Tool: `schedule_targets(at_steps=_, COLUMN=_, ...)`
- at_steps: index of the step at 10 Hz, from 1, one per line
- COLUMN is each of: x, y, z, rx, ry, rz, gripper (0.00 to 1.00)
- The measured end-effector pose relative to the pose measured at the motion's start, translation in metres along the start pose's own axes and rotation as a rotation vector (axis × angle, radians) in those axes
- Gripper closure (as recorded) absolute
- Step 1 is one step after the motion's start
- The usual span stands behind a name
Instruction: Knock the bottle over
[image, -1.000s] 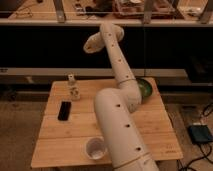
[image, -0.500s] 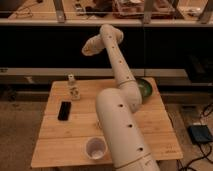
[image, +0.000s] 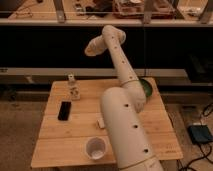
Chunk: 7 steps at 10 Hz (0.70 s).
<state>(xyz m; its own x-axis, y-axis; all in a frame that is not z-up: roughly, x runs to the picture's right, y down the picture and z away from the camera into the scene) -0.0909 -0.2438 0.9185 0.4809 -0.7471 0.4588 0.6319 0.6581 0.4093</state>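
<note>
The wooden table fills the lower half of the camera view, and the robot's thick white arm rises from its near right side, climbs to an elbow high above the far edge, then bends back down to the left. At the end of that bend the gripper hangs clenched on nothing, in the air above the table's far left part and well above everything on it. A green bowl shows partly behind the arm at the far right. A white cup stands near the front edge, a flat black slab lies toward the left, and the bottle stands upright just beyond the slab near the far left corner, below the gripper and a little to its left. A small pale block lies beside the arm's base. As I judge it, the task is barely begun: the bottle is untouched, so the gripper must drop to its level and push it sideways. The bottle's label carries dark marks, but no word can be read, and no brand shows elsewhere
</note>
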Motion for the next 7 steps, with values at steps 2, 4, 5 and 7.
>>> schedule_targets(at_steps=2, x=-0.003, y=0.009, z=-0.008, rx=-0.022, ry=-0.014, rz=-0.005, gripper=0.97)
schedule_targets(at_steps=4, x=-0.009, y=0.019, z=-0.025, rx=-0.047, ry=-0.035, rz=-0.009, gripper=0.97)
schedule_targets(at_steps=5, x=-0.013, y=0.024, z=-0.035, rx=-0.060, ry=-0.043, rz=-0.020, gripper=0.97)
schedule_targets(at_steps=7, x=-0.021, y=0.029, z=-0.050, rx=-0.073, ry=-0.043, rz=-0.045, gripper=0.97)
